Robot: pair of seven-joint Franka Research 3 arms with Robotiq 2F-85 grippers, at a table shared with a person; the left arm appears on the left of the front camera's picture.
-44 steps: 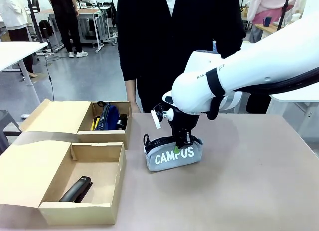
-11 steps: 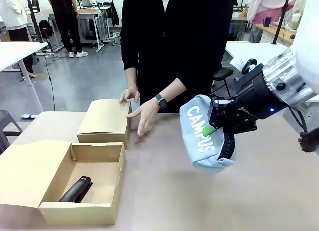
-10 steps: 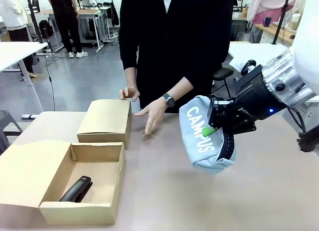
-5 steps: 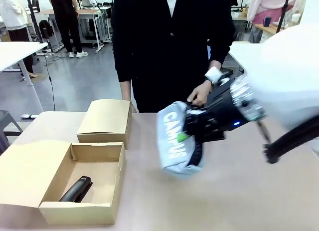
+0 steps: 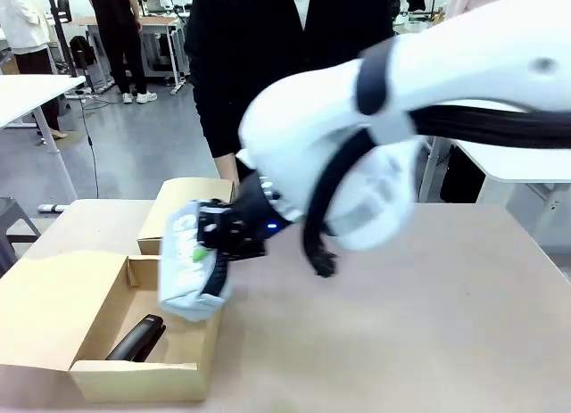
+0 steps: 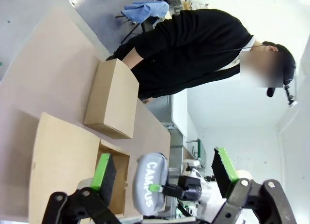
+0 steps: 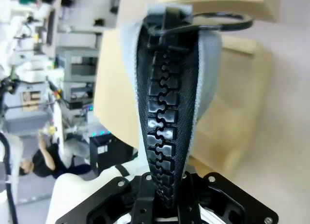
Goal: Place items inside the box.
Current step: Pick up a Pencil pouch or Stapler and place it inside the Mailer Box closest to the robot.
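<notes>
The grey zip pencil case (image 5: 189,272) lettered "CAMPUS" hangs tilted over the right wall of the open cardboard box (image 5: 147,370). My right gripper (image 5: 205,249) is shut on it, the arm reaching across from the right. In the right wrist view the case's black zipper (image 7: 167,103) runs straight up from my right gripper (image 7: 166,187), with cardboard (image 7: 232,132) behind. A black stapler (image 5: 136,338) lies in the open box. My left gripper (image 6: 163,167) stands open and holds nothing, well back from the pencil case (image 6: 147,183).
A closed cardboard box (image 5: 183,208) stands just behind the open one. A person in black (image 5: 259,56) stands at the table's far edge. The open box's flap (image 5: 53,297) lies out to the left. Bare tabletop (image 5: 401,333) stretches to the right.
My right arm has swung left across the table, carrying the pencil case from the right side to over the open box. The person's hands have pulled back from the closed box.
</notes>
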